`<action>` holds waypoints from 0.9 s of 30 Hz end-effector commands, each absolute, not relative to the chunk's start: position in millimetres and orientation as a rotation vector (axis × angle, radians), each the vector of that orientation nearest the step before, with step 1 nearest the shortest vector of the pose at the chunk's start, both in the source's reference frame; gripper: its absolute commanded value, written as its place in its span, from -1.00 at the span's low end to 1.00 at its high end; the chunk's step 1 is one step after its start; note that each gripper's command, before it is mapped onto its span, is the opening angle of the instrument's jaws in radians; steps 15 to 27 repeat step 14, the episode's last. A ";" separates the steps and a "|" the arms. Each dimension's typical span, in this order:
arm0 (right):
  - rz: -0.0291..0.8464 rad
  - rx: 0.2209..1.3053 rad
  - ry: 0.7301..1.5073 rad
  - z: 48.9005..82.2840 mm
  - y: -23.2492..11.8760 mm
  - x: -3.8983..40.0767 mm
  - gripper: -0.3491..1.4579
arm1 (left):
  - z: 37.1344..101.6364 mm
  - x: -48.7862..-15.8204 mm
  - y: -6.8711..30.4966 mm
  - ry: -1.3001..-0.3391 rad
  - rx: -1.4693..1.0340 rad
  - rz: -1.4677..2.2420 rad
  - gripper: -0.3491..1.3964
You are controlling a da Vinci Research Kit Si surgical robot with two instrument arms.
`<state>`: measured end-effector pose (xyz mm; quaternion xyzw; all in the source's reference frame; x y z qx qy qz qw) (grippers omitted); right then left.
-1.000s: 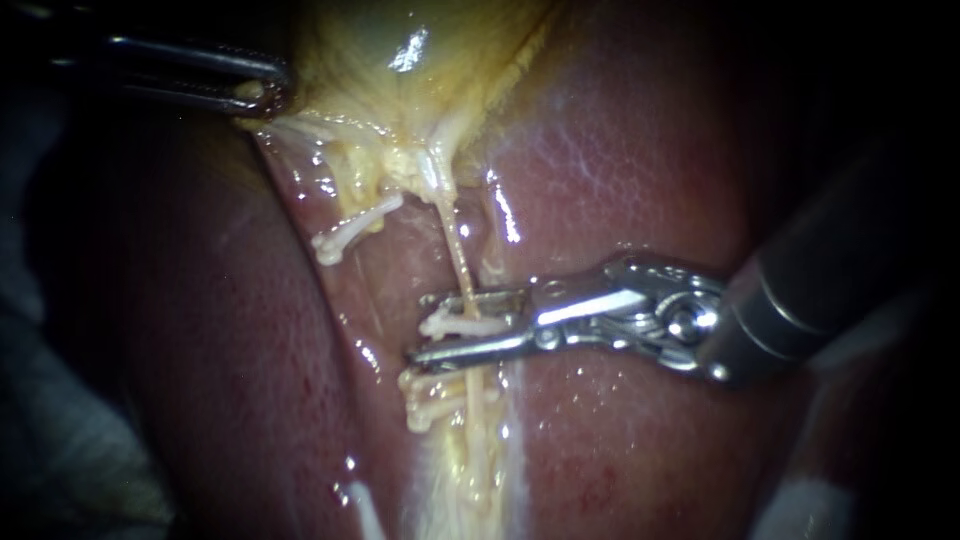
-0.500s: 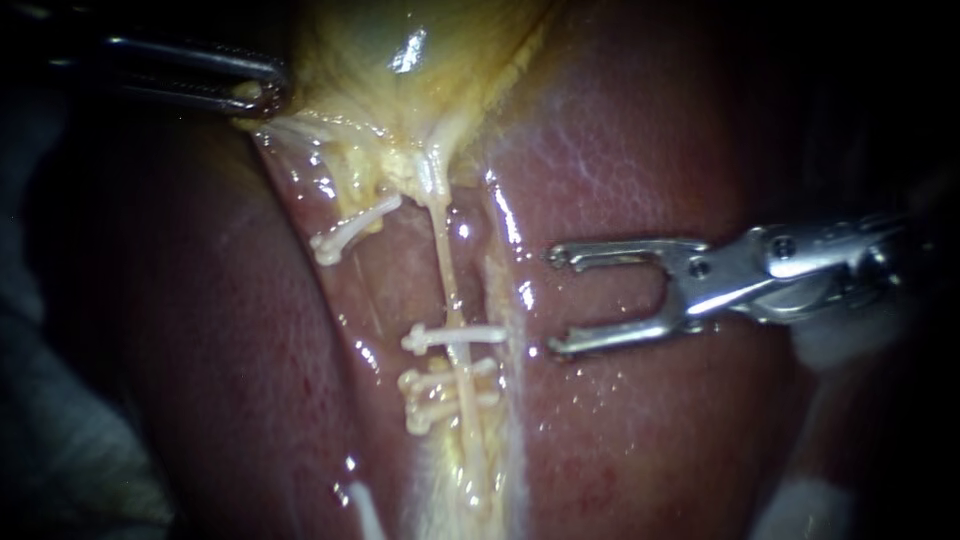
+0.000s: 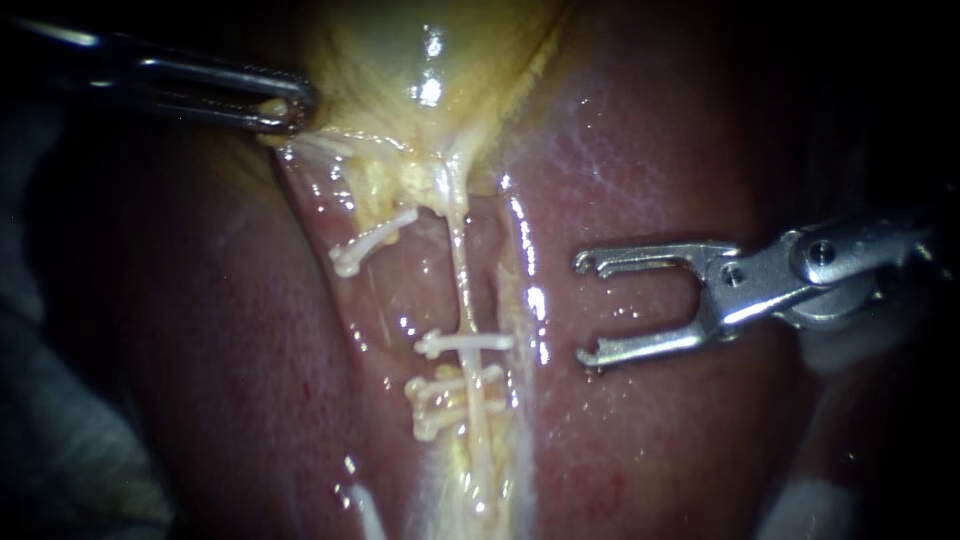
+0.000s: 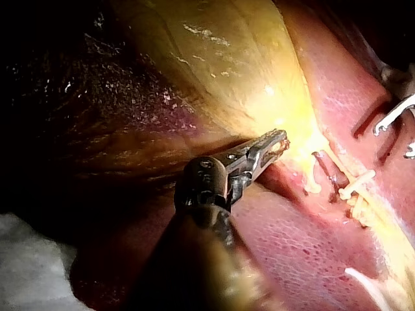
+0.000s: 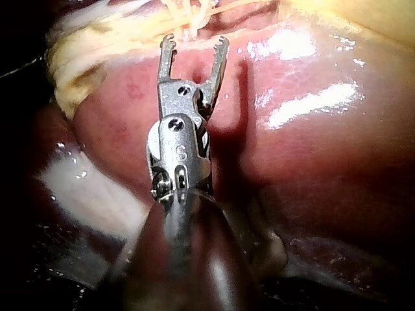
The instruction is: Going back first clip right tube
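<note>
As seen from the endoscope, instruments: two, one from each side of the liver [image 3: 650, 150].
Right instrument [image 3: 583, 308]: enters from the liver's right edge; lies over bare liver, just right of the right tube [image 3: 460, 280], apart from it.
Right jaws: spread wide in a fork, tips pointing toward the tube; empty, touching neither clip nor tube. Same wide, empty fork in the right wrist view, with clips and tube ahead of the tips.
Left instrument [image 3: 285, 105]: enters from the upper left; tip at the lower left border of the gallbladder [image 3: 400, 60].
Left jaws: closed on a fold of the gallbladder, pinching it from two sides; same hold in the left wrist view.
Tubes: one traced with certainty, the right tube, a thin pale strand running from the gallbladder's neck down the groove in the liver.
Clips: four counted, all white.
First clip [image 3: 465, 342]: the task's thing; crosswise on the right tube, partway down its visible length, about level with the lower right jaw, to its left and free of it.
Lower clips [image 3: 450, 395]: two, packed close together just below the first clip, on tissue behind the same tube.
Fourth clip [image 3: 372, 240]: alone, slantwise, left of the right tube and nearer the gallbladder; strand under it too unclear to name.
</note>
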<state>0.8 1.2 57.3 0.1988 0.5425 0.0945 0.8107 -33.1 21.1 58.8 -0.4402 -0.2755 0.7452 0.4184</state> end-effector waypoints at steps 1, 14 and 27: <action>0.202 0.425 1.159 57.3 1.2 0.7 -0.07 | 59.1 -33.5 21.1 -0.697 -1.104 1.870 -1.00; 0.203 0.426 1.159 56.9 1.2 0.7 -0.07 | 59.8 -33.9 20.7 -0.709 -1.104 1.871 -1.00; 0.203 0.426 1.159 56.9 1.2 0.7 -0.07 | 59.8 -33.9 20.7 -0.709 -1.104 1.871 -1.00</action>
